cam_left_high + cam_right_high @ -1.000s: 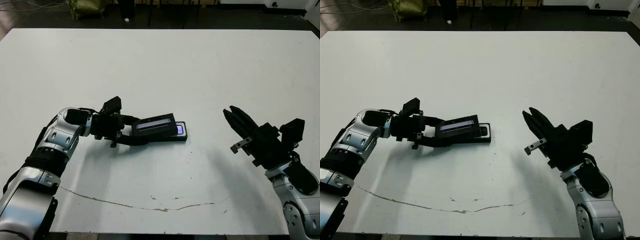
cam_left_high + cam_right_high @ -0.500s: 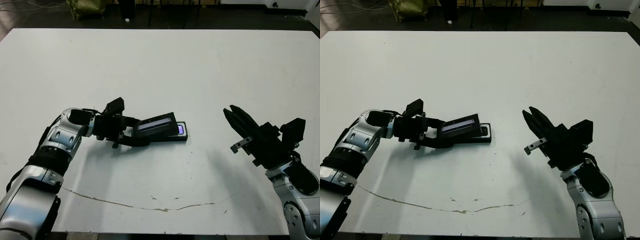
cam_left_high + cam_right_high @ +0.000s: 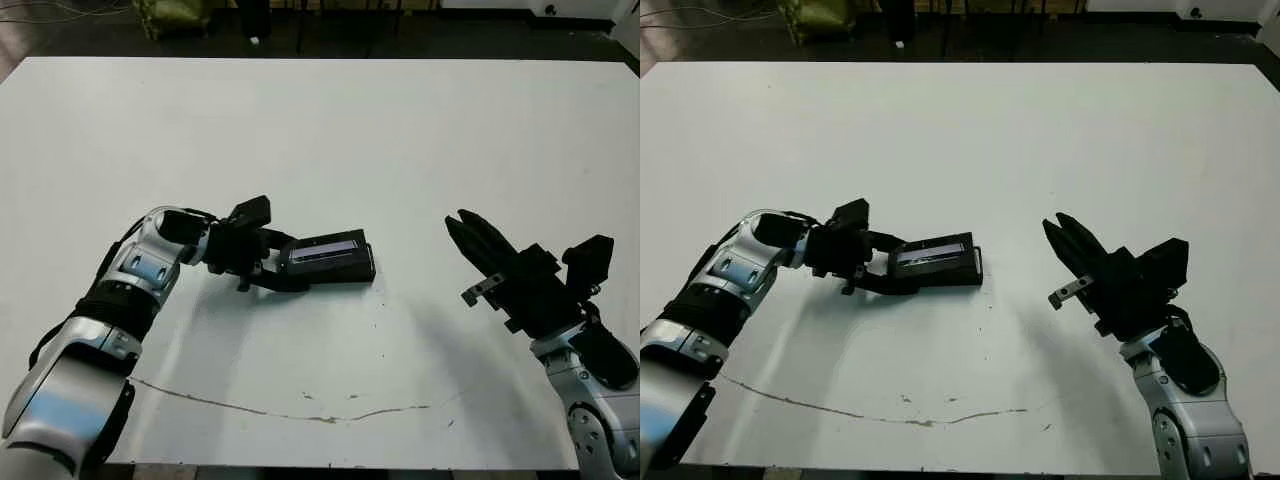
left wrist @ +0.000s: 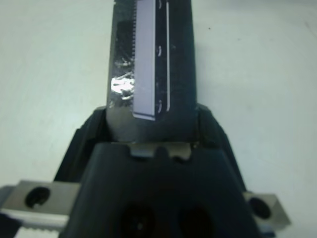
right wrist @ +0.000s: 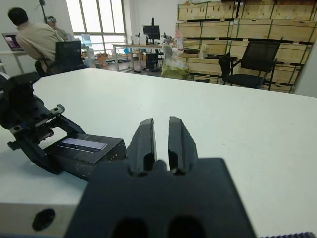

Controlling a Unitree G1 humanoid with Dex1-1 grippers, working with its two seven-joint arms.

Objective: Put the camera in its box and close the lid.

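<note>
The lid, black with a bluish-grey strip, lies almost flat on the box just left of the table's centre. Only a thin dark edge of the box shows at the lid's right end. The camera is hidden under the lid. My left gripper is shut on the lid's left end, one finger on each long side. In the left wrist view the lid runs straight out from between the fingers. My right gripper hovers shut and holding nothing, about a hand's width to the right of the box. It points past the lid.
The white table has a thin dark scratch near its front edge. In the right wrist view a seated person, office chairs and stacked crates stand beyond the table's far side.
The lid has dropped from a tilt to nearly flat on the box, covering the camera's purple spot. My left gripper moved right with it. The right arm has not moved.
</note>
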